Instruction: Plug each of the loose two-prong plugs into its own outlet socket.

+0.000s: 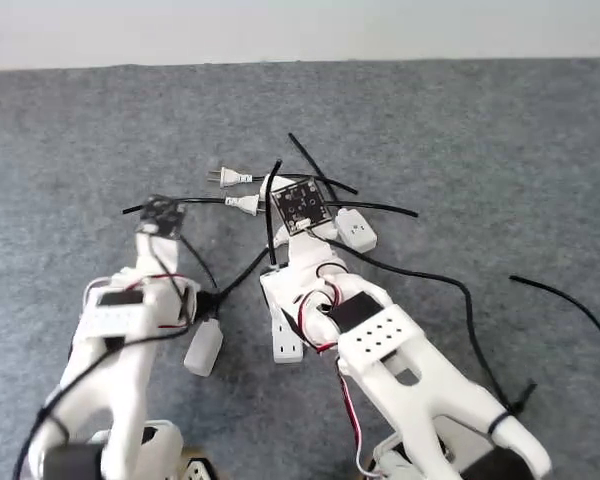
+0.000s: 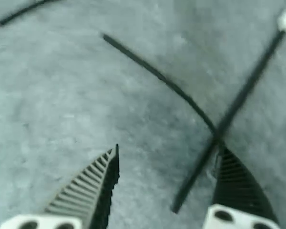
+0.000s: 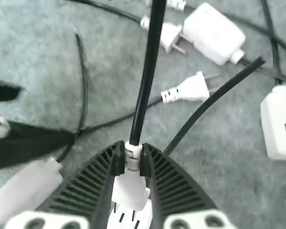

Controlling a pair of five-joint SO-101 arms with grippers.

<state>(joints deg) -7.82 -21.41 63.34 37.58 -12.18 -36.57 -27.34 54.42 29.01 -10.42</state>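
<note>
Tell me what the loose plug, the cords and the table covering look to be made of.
The loose plug looks like white moulded plastic, smooth with a ribbed collar. Its prongs look like bare metal. The cords are black and smooth and bend softly, so the sheath is probably rubber or vinyl. The table covering is grey, matte and fuzzy, likely felt or short carpet.
</note>
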